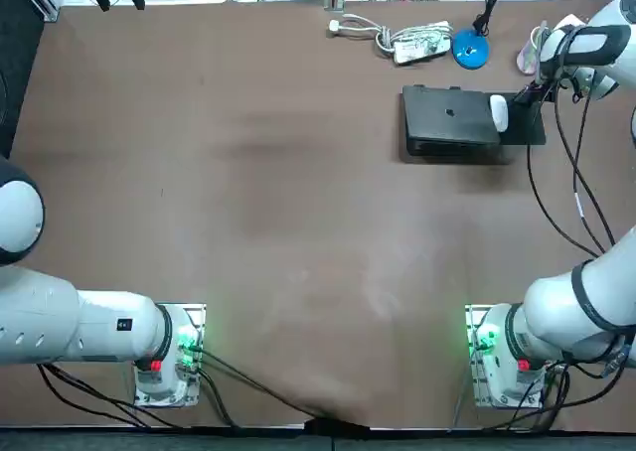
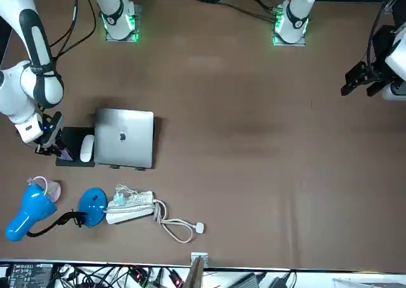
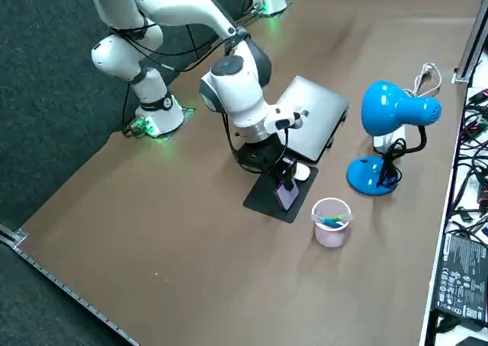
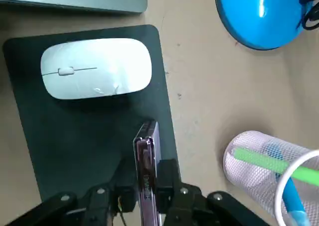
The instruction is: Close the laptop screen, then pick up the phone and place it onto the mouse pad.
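The right gripper (image 4: 147, 186) is hanging over the mouse pad (image 4: 89, 136) near the table's (image 1: 248, 173) far right corner. Its jaws are pinching the phone (image 4: 146, 161) by its two faces, closed down to just the phone's thickness. The phone is standing on edge, its lower end pointing at the bare half of the pad; whether it is touching the pad I cannot tell. A white mouse (image 4: 97, 67) is lying on the pad's other half. The laptop (image 1: 449, 118) is lying closed, lid flat, just beside the pad on the side away from the table's right edge. A blue lamp (image 3: 389, 110) and a mesh cup (image 3: 331, 228) are standing near the pad, toward the far edge.
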Controlling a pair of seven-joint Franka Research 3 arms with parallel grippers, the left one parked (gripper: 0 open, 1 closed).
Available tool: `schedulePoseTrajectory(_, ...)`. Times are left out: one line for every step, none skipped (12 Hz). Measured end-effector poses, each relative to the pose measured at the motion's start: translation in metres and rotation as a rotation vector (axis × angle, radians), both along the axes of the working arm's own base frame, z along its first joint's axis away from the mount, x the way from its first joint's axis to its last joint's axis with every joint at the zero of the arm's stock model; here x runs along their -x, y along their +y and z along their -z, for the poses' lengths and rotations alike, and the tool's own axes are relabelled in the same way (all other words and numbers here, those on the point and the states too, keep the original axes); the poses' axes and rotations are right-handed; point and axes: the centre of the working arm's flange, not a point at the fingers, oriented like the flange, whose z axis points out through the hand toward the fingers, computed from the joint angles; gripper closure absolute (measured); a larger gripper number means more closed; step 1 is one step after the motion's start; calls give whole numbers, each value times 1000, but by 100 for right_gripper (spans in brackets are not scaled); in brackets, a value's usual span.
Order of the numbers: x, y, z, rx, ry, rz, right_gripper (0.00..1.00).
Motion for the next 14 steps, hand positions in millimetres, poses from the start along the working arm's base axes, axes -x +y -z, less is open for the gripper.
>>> schedulePoseTrajectory(0,0,0,0,0,0,78)
schedulePoseTrajectory(0,0,0,0,0,1,78)
schedulePoseTrajectory(0,-1,0,0,1,1,78)
schedulePoseTrajectory(0,-1,1,0,1,1,78)
schedulePoseTrajectory(1,-1,1,0,2,2,78)
schedulePoseTrajectory(1,-2,2,0,3,3,78)
schedulePoseTrajectory(1,-3,2,1,4,1,78)
schedulePoseTrajectory(2,-4,3,2,5,-2,78)
schedulePoseTrajectory(2,-4,4,2,7,-4,78)
schedulePoseTrajectory(2,-4,5,2,8,-6,78)
schedulePoseTrajectory(2,-4,6,2,10,-6,78)
schedulePoseTrajectory(2,-5,7,3,10,-7,78)
schedulePoseTrajectory(2,-5,7,3,10,-8,78)
schedulePoseTrajectory(2,-5,7,3,10,-8,78)
